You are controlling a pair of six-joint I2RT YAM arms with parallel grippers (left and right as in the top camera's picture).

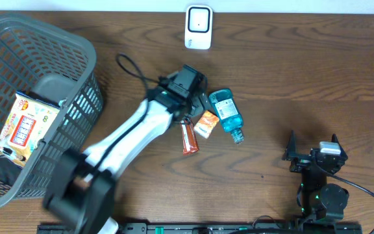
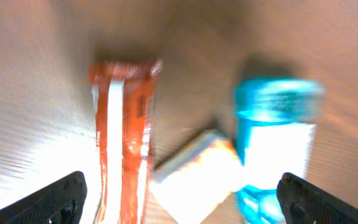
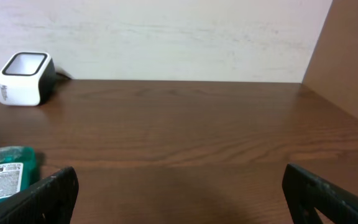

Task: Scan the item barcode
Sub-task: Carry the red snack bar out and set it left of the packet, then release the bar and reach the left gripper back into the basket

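Three items lie side by side mid-table: a red-orange packet [image 1: 188, 137], a small orange-and-white box [image 1: 206, 123] and a blue bottle [image 1: 226, 113]. The white barcode scanner [image 1: 199, 27] stands at the far edge. My left gripper [image 1: 192, 104] hovers just behind the items, open. Its blurred wrist view looks down on the packet [image 2: 124, 143], the box [image 2: 194, 180] and the bottle [image 2: 275, 149], with the left gripper [image 2: 179, 200] holding nothing. My right gripper [image 1: 311, 153] rests open near the front right, away from the items.
A grey mesh basket [image 1: 76, 104] holding a snack bag [image 1: 24, 123] fills the left side. The right wrist view shows the scanner [image 3: 22, 78] far left, the bottle's end [image 3: 5, 177] and bare wood ahead of the right gripper [image 3: 179, 193].
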